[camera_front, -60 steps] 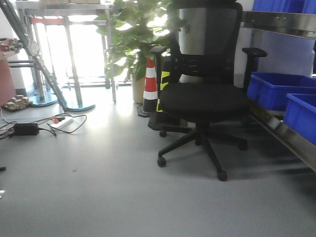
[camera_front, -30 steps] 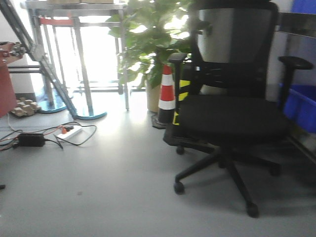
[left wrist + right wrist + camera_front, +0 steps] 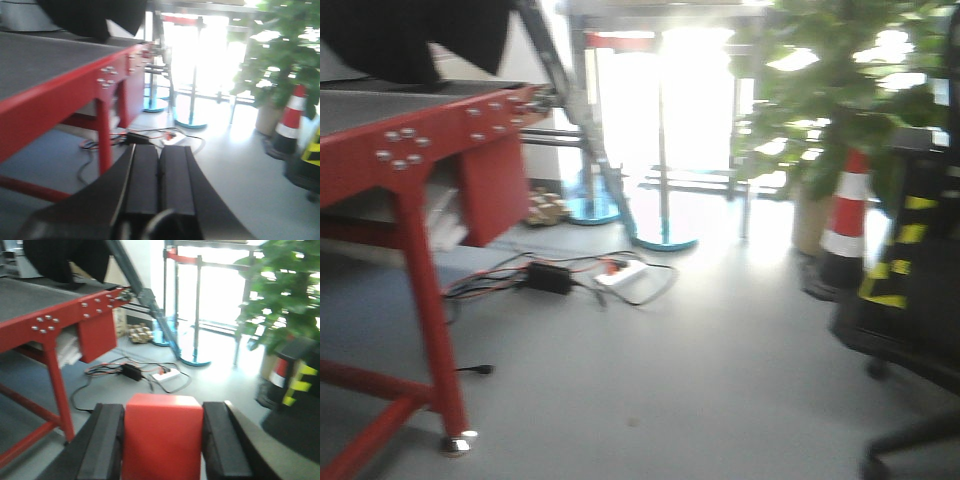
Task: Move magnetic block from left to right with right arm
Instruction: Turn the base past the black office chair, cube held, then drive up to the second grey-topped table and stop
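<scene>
The block [image 3: 162,440] sits clamped in the right gripper [image 3: 162,410], a black finger [image 3: 102,440] pressed flat against each of its sides. It is held off the table [image 3: 50,322], to the right of the table's near leg, with floor behind it. One plain red face is turned squarely to the right wrist camera and its top edge lies level. It looks about as wide as it is tall, so no long axis can be told. Its bottom is cut off by the picture's lower edge, the fingers cover both side faces, and it shows only in this view. The left gripper [image 3: 160,170] has its two fingers shut flat against each other with only a thin seam between them, holding nothing, also to the right of the table. All three views are blurred. On the floor beyond the table's right end lie a black adapter [image 3: 131,372] and a white power strip [image 3: 166,375] amid tangled cables. Farther right of the table stand a cone [image 3: 845,215] and a plant [image 3: 840,90], and a chair [image 3: 910,270] is cut off at the front view's right edge. A dark shape [image 3: 410,35] above the table top is too blurred to make out.
</scene>
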Motion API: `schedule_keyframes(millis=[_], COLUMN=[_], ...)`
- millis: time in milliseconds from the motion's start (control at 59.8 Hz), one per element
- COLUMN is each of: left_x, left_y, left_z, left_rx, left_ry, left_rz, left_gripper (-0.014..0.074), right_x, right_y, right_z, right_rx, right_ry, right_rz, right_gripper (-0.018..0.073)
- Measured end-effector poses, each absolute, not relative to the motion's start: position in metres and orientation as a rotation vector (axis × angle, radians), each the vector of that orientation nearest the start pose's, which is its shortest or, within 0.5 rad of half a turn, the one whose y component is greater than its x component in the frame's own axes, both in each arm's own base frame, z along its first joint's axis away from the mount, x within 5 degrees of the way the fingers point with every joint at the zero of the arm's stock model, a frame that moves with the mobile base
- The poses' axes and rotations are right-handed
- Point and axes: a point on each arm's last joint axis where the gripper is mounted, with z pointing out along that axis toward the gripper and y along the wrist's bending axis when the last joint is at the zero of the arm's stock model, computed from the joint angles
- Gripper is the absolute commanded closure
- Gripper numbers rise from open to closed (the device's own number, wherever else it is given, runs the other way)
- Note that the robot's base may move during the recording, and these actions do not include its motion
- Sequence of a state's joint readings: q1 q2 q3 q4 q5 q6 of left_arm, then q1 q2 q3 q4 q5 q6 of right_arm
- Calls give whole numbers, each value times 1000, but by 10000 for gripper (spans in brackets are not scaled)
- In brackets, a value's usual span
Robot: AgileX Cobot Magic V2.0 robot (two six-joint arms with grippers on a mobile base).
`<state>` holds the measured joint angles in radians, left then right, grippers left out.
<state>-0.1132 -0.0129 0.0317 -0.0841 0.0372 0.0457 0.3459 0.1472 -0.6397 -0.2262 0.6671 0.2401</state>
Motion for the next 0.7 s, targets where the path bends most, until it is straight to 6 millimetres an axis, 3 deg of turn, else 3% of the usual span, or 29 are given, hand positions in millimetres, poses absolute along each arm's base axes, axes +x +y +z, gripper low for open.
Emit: schedule_keyframes(millis=[702], left_x=[56], left_y=[-7], left_z=[200], left_rx=[60], left_ry=[1540], left_rz=[-123], left_gripper=[713], right_x=[17], right_y=[-7], right_z=[352], right_rx=[-128], right_ry=[1644], right_rz=[196], right_gripper=[379])
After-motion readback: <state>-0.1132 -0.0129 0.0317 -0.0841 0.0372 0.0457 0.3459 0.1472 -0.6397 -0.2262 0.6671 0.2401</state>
